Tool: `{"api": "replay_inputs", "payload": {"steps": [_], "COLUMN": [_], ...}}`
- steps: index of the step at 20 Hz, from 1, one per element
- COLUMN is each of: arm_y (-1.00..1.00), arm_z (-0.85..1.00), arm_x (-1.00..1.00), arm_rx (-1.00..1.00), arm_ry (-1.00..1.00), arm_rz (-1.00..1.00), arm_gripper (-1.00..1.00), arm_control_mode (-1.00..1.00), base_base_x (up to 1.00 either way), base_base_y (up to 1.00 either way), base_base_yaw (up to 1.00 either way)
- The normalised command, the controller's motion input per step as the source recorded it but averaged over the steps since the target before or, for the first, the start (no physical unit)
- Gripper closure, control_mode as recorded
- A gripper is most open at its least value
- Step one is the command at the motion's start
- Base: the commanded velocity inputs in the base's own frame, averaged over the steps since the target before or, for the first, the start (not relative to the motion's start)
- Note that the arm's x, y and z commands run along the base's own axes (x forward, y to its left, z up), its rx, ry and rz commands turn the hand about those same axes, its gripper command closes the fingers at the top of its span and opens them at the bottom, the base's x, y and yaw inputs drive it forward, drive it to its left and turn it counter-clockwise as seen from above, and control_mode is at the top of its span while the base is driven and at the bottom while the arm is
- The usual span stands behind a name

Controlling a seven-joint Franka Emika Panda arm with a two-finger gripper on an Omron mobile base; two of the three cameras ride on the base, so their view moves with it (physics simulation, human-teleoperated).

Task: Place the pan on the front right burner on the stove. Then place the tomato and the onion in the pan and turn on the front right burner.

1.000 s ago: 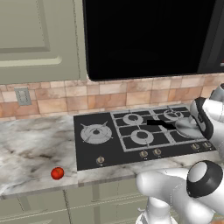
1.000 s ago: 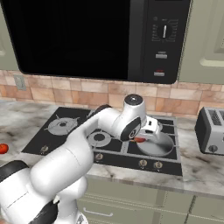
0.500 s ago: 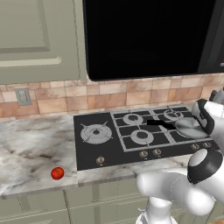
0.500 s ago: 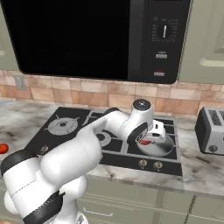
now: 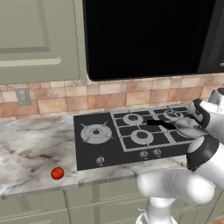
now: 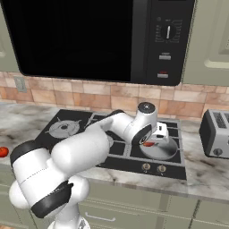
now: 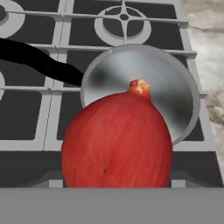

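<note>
A: Which step?
B: Onion (image 7: 117, 141) into the pan (image 7: 175, 92) — the gripper (image 6: 150, 142) is clamped on the onion and hangs right above the pan, which sits on the stove (image 5: 87, 151) at the front right burner.
A: Tomato?
B: Tomato (image 5: 57, 173) is on the counter (image 5: 30, 144), well left of the stove, untouched.
A: Next?
B: I'd say lower a bit, part the jaws so the onion lands inside the rim — then go for the tomato. Knob comes last.

The marble table (image 5: 26, 148) carries the stove (image 5: 89, 153), a tomato (image 5: 57, 173) (left of it) and a toaster (image 6: 215, 134).
</note>
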Motion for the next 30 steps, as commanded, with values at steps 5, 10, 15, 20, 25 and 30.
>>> {"api": "replay_inputs", "payload": {"steps": [5,10,15,20,25,30], "arm_y": [-0.03,-0.03,-0.05,-0.11,-0.18,-0.1], "arm_z": [-0.18,-0.19,-0.17,-0.17,-0.17,-0.16], "arm_x": [0.27,0.31,0.29,0.23,0.14,0.17], "arm_rx": [0.0,0.0,0.0,0.0,0.0,0.0], "arm_ry": [0.0,0.0,0.0,0.0,0.0,0.0], "arm_rz": [0.05,0.05,0.05,0.05,0.06,0.05], "arm_gripper": [1.0,1.0,1.0,1.0,1.0,1.0], "arm_control_mode": [-1.0,-1.0,-1.0,-1.0,-1.0,-1.0], "base_base_x": [0.0,0.0,0.0,0.0,0.0,0.0], "base_base_y": [0.0,0.0,0.0,0.0,0.0,0.0], "base_base_yaw": [0.0,0.0,0.0,0.0,0.0,0.0]}}
